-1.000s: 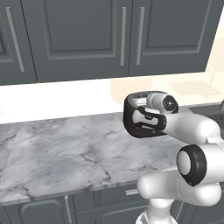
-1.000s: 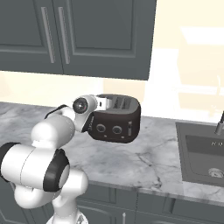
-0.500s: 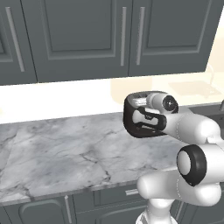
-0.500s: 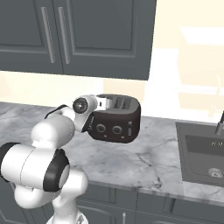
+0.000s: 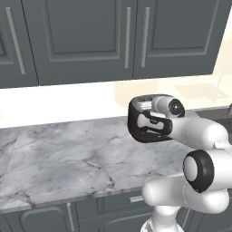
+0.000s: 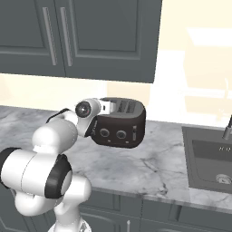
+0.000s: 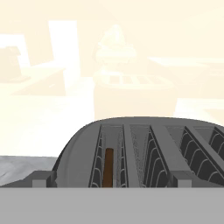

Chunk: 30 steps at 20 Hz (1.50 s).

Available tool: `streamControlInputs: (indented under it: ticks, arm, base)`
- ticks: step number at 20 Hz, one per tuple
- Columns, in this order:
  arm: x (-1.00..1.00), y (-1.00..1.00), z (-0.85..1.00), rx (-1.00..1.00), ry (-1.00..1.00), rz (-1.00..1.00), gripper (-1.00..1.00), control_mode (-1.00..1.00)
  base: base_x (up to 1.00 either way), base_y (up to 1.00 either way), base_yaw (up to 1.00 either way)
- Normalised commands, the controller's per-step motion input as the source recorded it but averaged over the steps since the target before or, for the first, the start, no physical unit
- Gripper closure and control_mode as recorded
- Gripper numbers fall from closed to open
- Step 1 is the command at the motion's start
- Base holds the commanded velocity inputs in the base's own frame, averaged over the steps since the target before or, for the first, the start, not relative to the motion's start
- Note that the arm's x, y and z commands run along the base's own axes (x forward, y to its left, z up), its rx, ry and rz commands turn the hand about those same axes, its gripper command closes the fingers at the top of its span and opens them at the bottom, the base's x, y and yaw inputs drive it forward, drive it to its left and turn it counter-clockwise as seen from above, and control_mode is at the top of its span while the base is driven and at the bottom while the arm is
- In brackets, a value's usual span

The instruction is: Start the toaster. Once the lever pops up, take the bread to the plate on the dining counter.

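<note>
The dark toaster (image 6: 122, 124) stands on the marble worktop (image 6: 149, 158), its round knobs (image 6: 105, 132) on the front face. My gripper (image 7: 111, 180) hovers low over the toaster's (image 7: 131, 148) left end, looking along the slots. It is open, its fingertips (image 7: 41, 178) wide apart with nothing between them. The bread (image 7: 109, 166) stands deep in the left slot as a thin dark brown edge. In the left base view my hand covers part of the toaster (image 5: 135, 121). The plate and the dining counter are out of view.
Dark grey wall cabinets (image 5: 90, 36) hang over the worktop (image 5: 68, 158). A sink (image 6: 210, 161) with a faucet (image 6: 226, 129) is set in the counter to the right of the toaster. A pale, shiny wall lies beyond.
</note>
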Motion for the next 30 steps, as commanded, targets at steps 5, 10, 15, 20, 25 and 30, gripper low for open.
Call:
streamControlInputs:
  ticks: [5,10,15,20,25,30]
  arm:
    - [0.00,0.00,0.00,0.00,0.00,0.00,-1.00,-1.00]
    - [0.00,0.00,0.00,0.00,0.00,0.00,-1.00,-1.00]
    - [0.00,0.00,0.00,0.00,0.00,0.00,-1.00,-1.00]
    - [0.00,0.00,0.00,0.00,0.00,0.00,-1.00,-1.00]
    - [0.00,0.00,0.00,0.00,0.00,0.00,-1.00,-1.00]
    - [0.00,0.00,0.00,0.00,0.00,0.00,-1.00,-1.00]
  base:
    - [0.00,0.00,0.00]
    - [0.00,0.00,0.00]
    - [0.00,0.00,0.00]
    - [0.00,0.00,0.00]
    - [0.00,0.00,0.00]
    - [0.00,0.00,0.00]
